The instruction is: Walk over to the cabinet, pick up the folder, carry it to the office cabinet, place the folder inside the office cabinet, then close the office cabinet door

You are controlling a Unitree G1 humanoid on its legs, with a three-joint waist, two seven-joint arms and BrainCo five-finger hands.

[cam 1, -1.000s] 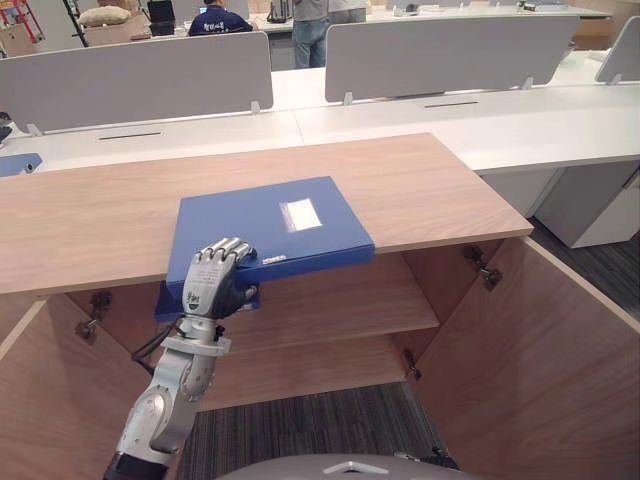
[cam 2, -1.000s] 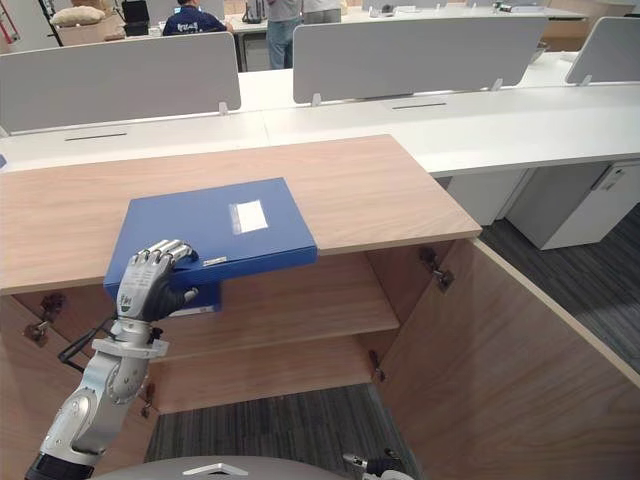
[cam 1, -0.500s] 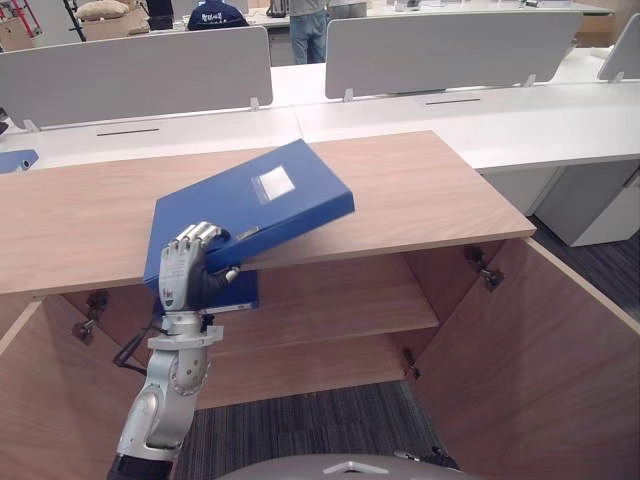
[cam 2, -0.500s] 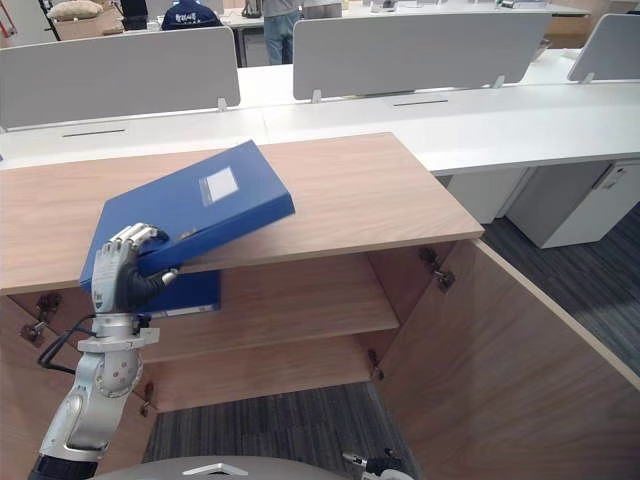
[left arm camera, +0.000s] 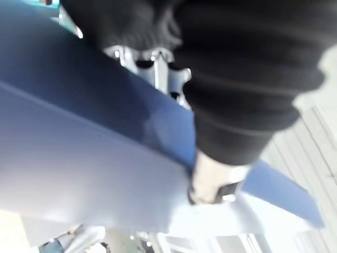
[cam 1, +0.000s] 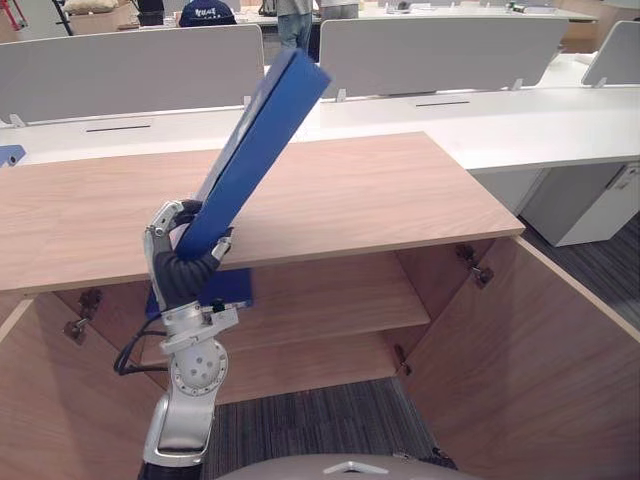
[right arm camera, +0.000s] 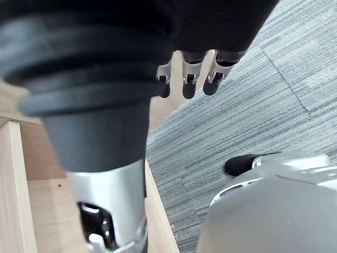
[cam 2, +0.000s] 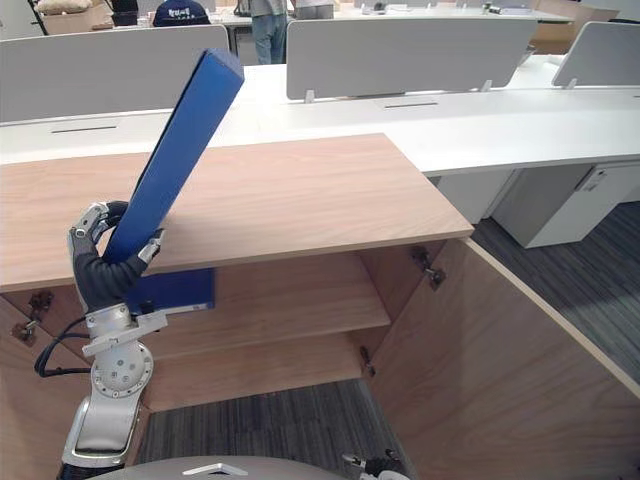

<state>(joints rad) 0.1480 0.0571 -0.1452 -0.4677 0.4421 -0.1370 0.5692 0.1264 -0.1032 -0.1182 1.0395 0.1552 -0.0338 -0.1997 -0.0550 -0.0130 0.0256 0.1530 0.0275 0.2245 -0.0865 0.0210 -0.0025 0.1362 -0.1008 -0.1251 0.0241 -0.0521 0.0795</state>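
My left hand (cam 1: 178,252) is shut on the near end of the blue folder (cam 1: 260,135), fingers over one face and thumb on the other. The folder stands steeply tilted, its far end high above the wooden cabinet top (cam 1: 380,190) and its low end at the top's front edge. From the left wrist view the folder (left arm camera: 79,158) runs close past the hand. The cabinet below is open, with a door (cam 1: 530,370) swung out on the right and a shelf (cam 1: 330,300) inside. My right hand (right arm camera: 185,79) hangs over the carpet with relaxed fingers, holding nothing.
A second blue item (cam 1: 225,288) lies on the shelf just behind my left hand. The other door (cam 1: 45,400) stands out at the left. White desks with grey dividers (cam 1: 440,50) run behind the cabinet, people (cam 1: 295,20) beyond them. Grey carpet (cam 1: 300,430) lies in front.
The folder lay flat on the cabinet top a second ago; my left hand has tipped it up, swinging its far end high, and the hand has turned and drawn slightly left.
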